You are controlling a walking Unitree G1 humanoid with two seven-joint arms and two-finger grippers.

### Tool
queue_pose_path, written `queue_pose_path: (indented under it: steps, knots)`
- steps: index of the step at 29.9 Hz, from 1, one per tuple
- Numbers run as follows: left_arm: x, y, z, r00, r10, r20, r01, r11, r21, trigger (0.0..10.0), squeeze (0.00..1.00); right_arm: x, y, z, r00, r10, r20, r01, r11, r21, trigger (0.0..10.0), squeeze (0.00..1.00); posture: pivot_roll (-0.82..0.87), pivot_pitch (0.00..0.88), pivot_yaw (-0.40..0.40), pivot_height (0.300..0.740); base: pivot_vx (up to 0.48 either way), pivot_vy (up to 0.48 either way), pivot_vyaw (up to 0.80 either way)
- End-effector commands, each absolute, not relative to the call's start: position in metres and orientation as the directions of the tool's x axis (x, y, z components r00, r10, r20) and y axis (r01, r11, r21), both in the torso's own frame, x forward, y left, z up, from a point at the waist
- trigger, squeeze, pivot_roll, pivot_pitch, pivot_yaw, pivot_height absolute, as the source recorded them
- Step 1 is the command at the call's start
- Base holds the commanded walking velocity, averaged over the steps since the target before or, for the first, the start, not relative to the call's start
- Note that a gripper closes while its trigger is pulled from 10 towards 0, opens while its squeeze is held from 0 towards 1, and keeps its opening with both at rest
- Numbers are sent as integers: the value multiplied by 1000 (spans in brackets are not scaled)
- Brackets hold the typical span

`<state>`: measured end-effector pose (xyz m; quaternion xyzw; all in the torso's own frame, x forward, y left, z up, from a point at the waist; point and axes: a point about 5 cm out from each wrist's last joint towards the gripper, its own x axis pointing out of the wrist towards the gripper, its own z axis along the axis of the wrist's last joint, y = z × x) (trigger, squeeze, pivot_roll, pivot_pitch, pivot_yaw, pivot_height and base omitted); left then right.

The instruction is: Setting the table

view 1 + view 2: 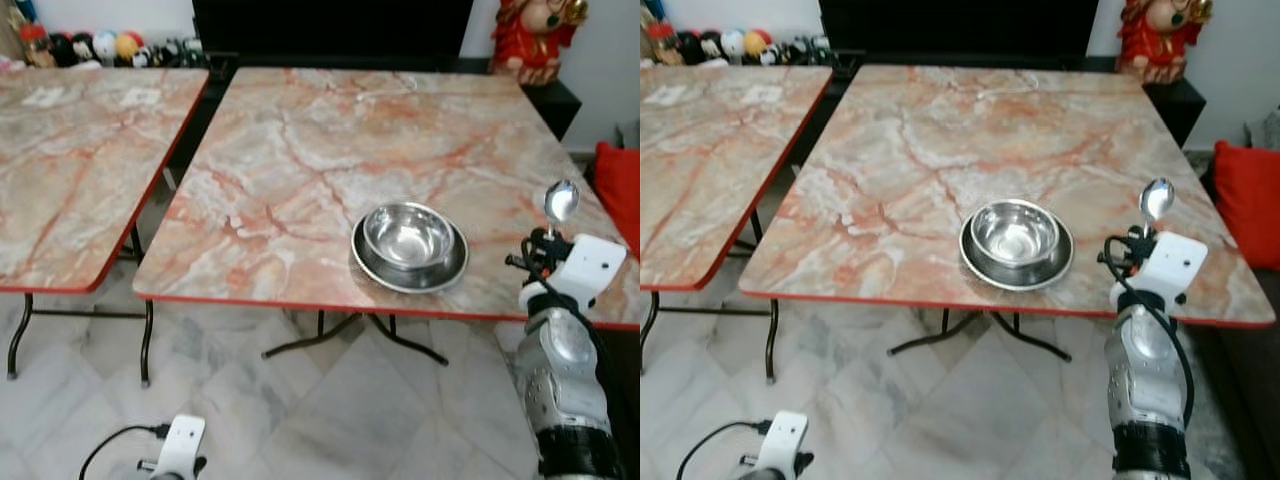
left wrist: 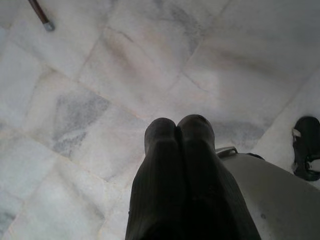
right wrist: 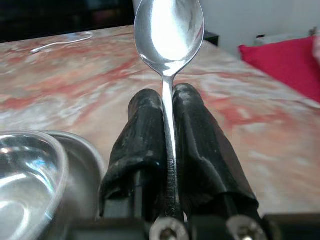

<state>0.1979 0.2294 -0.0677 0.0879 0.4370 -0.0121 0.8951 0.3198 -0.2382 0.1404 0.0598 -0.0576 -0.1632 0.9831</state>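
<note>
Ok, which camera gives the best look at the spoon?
The right wrist view: the spoon stands close up, its handle clamped between the right gripper jaws, bowl upward. Both eye views show it small above the wrist, right of the steel bowl.

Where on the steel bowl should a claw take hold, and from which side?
Judging by its pose, the rim. The bowl sits upright and open inside a steel plate near the table's front edge, so one finger can go inside the wall and one outside. Come from above on the right, where the right claw, shut on the spoon, is nearest once freed.
</note>
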Motion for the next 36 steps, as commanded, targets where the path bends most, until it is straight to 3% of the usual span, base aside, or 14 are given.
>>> queue_pose_path:
  steps: [1,19,21,27,29,36]
  knots:
    - [193,232,-70,600,61,-798,91,985,144,10000,0,320,-239,145,937,-332,106,317,939,137,10000,0,44,93,1,740,315,0,0]
    - [196,231,-69,604,61,-795,94,985,148,10000,0,329,-248,155,934,-345,89,338,937,89,10000,0,43,100,5,740,46,0,0]
    - [196,231,-69,604,59,-795,97,984,147,10000,0,332,-257,153,931,-366,-2,366,931,13,10000,0,41,102,8,740,0,0,0]
    - [197,230,-68,605,58,-794,98,984,146,10000,0,334,-263,153,932,-355,-72,357,934,16,10000,0,38,101,8,740,0,0,0]
    - [198,230,-68,604,53,-795,104,984,145,10000,0,341,-263,143,943,-267,-200,276,961,19,10000,0,32,108,12,740,0,0,0]
    - [199,230,-67,607,52,-793,103,984,143,10000,0,342,-262,132,932,-249,-263,269,962,42,10000,0,36,114,14,740,0,0,0]
